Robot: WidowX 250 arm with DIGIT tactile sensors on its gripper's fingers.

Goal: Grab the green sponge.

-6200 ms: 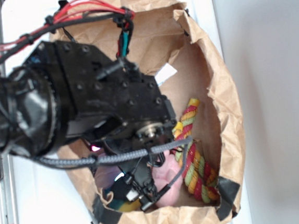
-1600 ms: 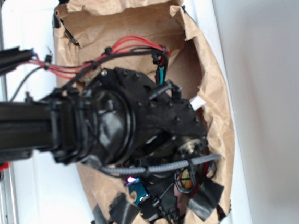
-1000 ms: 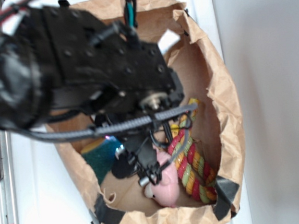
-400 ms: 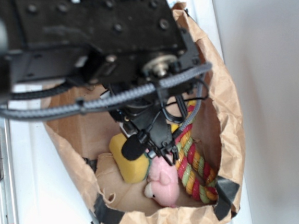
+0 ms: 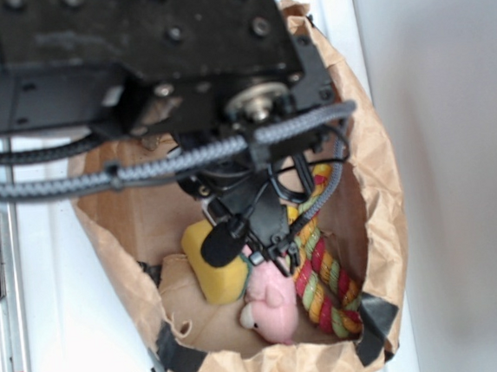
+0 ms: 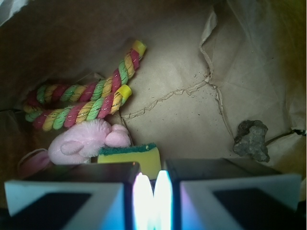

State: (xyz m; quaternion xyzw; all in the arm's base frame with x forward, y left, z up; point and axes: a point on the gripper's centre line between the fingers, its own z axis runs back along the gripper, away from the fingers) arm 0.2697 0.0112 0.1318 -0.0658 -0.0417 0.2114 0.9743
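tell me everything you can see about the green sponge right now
The green sponge is a small rectangular block of yellow foam with a thin dark green scouring layer on one face, showing as a strip along its top edge in the wrist view. It lies on the brown paper floor of the bag, right beside the pink plush pig, apparently touching it. The gripper partly hides it in both views; whether the fingers touch it cannot be told.
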